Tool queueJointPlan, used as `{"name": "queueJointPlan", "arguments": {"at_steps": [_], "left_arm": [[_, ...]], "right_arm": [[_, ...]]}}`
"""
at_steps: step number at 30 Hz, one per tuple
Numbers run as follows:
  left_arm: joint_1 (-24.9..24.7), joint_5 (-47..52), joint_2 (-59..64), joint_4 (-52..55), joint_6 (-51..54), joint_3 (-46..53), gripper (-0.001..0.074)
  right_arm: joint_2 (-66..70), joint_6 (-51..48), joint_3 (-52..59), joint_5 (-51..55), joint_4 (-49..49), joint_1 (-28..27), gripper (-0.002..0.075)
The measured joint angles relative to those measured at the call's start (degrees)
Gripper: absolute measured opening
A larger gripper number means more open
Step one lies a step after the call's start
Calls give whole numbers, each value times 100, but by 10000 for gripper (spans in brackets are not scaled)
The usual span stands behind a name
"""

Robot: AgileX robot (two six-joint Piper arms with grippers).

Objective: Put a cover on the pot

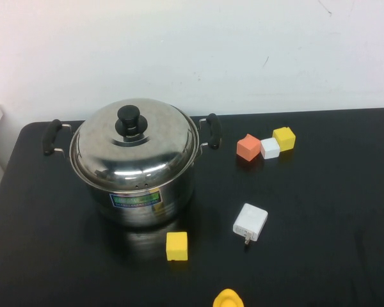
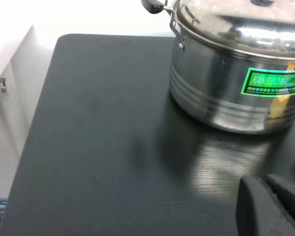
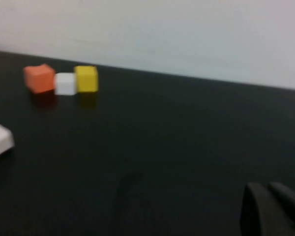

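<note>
Starting nearest: left gripper (image 2: 275, 204) and right gripper (image 3: 273, 209) are seen high over the table (image 1: 320, 243); finger spread cannot be told
Middle: a yellow block (image 1: 176, 246); a white charger (image 1: 250, 222)
Far left: the pot (image 1: 144, 195) is covered by its lid (image 1: 134, 144)
Far right: orange block (image 1: 248, 148), white block (image 1: 269, 148), second yellow block (image 1: 284, 138)

From my left wrist camera I see the pot (image 2: 226, 93) standing on the black table (image 2: 103, 147), its green label (image 2: 274, 82) facing me and the domed steel lid (image 2: 236, 22) seated on its rim. One black side handle (image 2: 152, 5) shows at the frame edge. The left gripper (image 2: 270, 206) is a dark shape high over the table, near the pot but apart from it.
</note>
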Motion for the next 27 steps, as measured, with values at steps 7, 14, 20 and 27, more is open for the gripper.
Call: {"name": "queueJointPlan", "arguments": {"at_steps": [7,14,20,27], "left_arm": [[0,0,0,0,0,0,-2],[0,0,0,0,-11,0,-2],[0,0,0,0,-11,0,-2],[0,0,0,0,-11,0,-2]], "right_arm": [[-24,506,-10,439,-77,575,-2],[-24,591,-22,497,-101,586,-2],[-24,601,-32,506,-101,586,-2],[-24,613,-32,539,-114,586,-2]]}}
